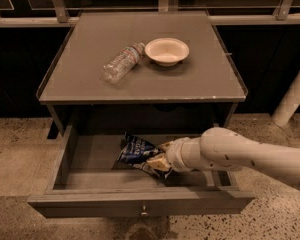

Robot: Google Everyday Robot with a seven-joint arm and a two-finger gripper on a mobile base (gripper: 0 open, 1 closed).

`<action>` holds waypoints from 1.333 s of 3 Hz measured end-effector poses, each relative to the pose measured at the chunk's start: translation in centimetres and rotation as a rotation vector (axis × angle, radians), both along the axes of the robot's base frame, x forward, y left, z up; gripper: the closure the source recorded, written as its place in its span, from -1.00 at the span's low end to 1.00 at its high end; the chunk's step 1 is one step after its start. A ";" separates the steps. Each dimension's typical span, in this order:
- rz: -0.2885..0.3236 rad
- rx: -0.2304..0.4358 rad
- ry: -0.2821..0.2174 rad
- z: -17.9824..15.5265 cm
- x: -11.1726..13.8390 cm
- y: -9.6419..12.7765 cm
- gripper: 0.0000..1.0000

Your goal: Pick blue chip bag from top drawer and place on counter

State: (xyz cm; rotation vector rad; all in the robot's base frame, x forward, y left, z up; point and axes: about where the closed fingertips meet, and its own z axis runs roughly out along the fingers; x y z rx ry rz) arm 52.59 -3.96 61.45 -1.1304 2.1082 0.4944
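Observation:
The top drawer (140,201) is pulled open below the counter (205,79). The blue chip bag (136,151), crumpled dark-blue foil with white lettering, lies inside the drawer near its middle. My gripper (159,159) reaches into the drawer from the right on a white arm and sits at the bag's right end, in contact with it. The fingertips are hidden against the foil.
On the counter lie a clear plastic water bottle (122,62) on its side and a pale bowl (166,50). The drawer's small round knob (143,212) faces front. A white post (293,95) stands to the right. Speckled floor surrounds the cabinet.

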 end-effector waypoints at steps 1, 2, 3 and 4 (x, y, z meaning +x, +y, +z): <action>0.006 -0.012 -0.014 2.7 -1.2 -1.4 1.00; -0.031 -0.047 -0.050 7.4 -3.1 -3.7 1.00; -0.028 -0.117 -0.105 13.4 -4.0 -5.1 1.00; -0.028 -0.117 -0.105 13.4 -4.0 -5.1 1.00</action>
